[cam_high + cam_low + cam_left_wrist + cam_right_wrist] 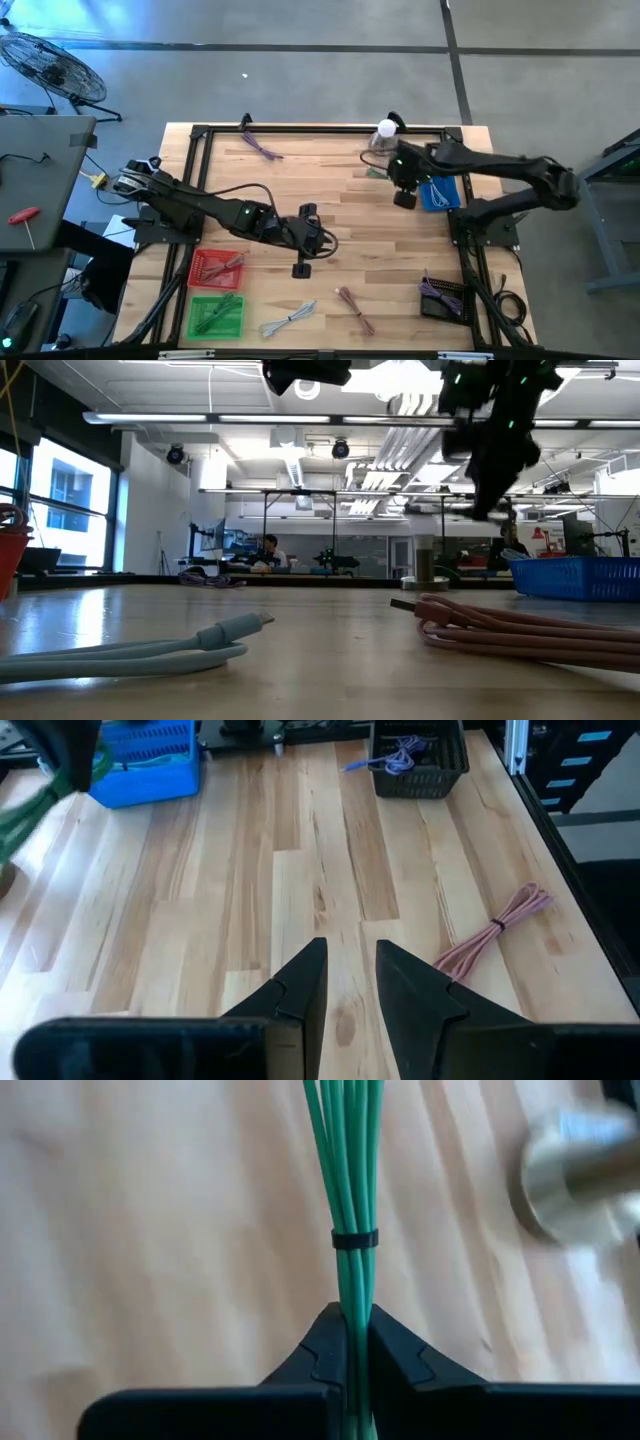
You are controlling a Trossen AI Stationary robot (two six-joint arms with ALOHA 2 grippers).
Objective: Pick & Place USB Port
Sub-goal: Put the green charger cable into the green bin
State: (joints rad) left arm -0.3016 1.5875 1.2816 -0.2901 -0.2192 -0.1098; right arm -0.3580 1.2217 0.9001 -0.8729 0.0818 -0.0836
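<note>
A bundle of green cable, bound by a black tie, hangs from my right gripper, which is shut on it. This gripper stands over the table's far right, beside the blue basket. The left wrist view shows the same green cable dangling above the wood. My left gripper hovers over the table's middle, open by a narrow gap with nothing between its fingers. My right gripper pinches the green bundle between its two fingers, just short of the black tie. The fingers point steeply down and the strands run on along them. The bundle hangs below the fingers; I cannot tell whether its lower end touches the table.
A clear bottle stands at the far edge by the right gripper. A purple cable lies far left. Red and green baskets sit near left, a black basket near right. Light blue and pink cables lie near the front edge.
</note>
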